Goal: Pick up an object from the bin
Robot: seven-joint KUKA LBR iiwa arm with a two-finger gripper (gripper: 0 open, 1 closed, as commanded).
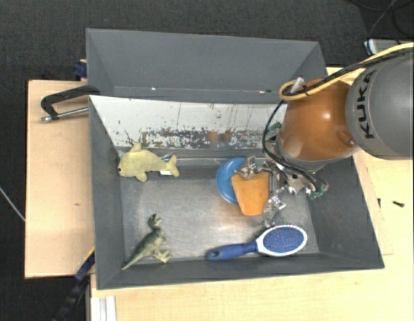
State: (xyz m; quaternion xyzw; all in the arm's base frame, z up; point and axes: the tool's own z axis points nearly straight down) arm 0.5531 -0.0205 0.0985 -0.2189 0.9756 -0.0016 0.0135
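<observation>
My gripper hangs below the arm's orange cover at the right of the bin, low over the floor. An orange, wedge-shaped soft piece lies right against its left side, touching the metal parts. That piece overlaps a round blue dish just to its left. A blue hairbrush with a round head lies just in front of the gripper, near the bin's front wall.
A yellow plush fish rests at the back left by the rear wall. A green toy dinosaur stands in the front left corner. Bare floor lies in the middle between them. The arm covers the bin's right side.
</observation>
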